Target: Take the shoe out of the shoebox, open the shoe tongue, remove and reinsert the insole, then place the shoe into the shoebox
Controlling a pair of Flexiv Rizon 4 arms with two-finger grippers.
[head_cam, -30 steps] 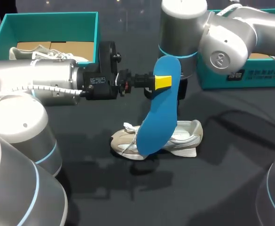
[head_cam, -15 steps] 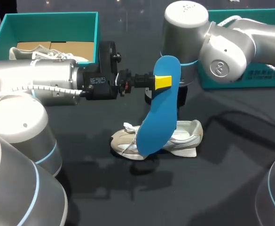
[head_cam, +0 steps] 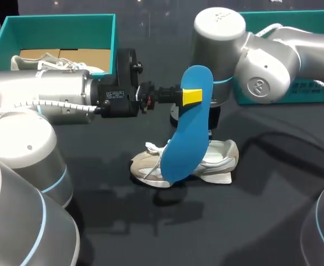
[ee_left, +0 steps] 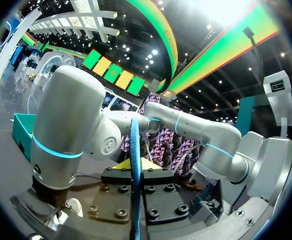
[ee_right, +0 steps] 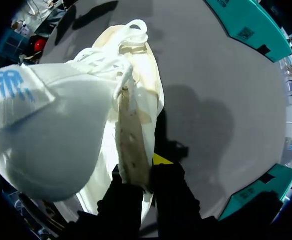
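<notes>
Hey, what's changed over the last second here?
The right arm sank a little toward the shoe, whose side the right tool grips. That grip is new; nothing was let go. The left tool holds the insole on end at the shoe as before; the shoe has not moved.

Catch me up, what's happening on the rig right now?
The left gripper is shut on the blue insole, holding it upright over the white shoe on the table. The right gripper pinches the shoe's side wall. The insole is not yet back inside. A second shoe lies in the teal shoebox at the far left.
</notes>
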